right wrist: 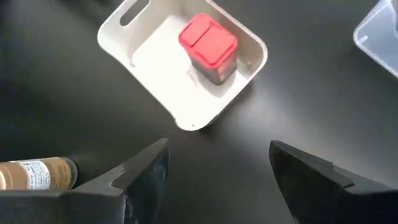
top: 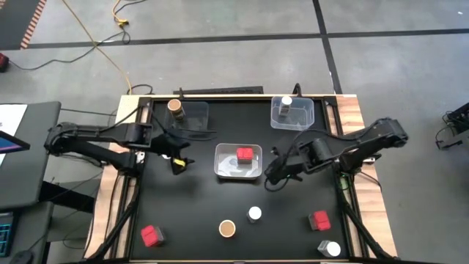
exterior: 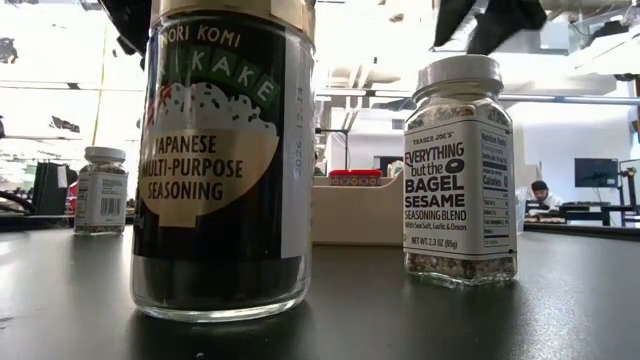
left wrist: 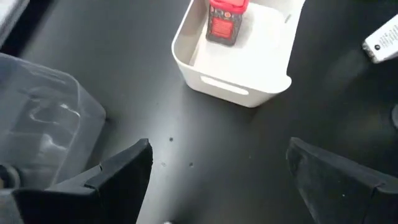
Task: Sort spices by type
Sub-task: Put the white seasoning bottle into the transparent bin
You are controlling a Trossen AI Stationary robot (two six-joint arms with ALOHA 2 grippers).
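From above, your left pincer (top: 179,163) and right pincer (top: 272,174) flank the white tray (top: 224,170) holding one red spice (top: 245,155); other spices are scattered on the desk (top: 198,213). Both wrist views show wide, empty fingers.

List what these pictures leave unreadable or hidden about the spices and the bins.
- Low view: the brown-topped jar fills the near left, cut off at the top edge, hiding the table behind it.
- Low view: the white bin shows only one wall, with the red spice barely above it.
- High view: the labels of the white-lidded jar and the red container are too small to read.
- Right wrist view: the standing jar is cut off at the edge.
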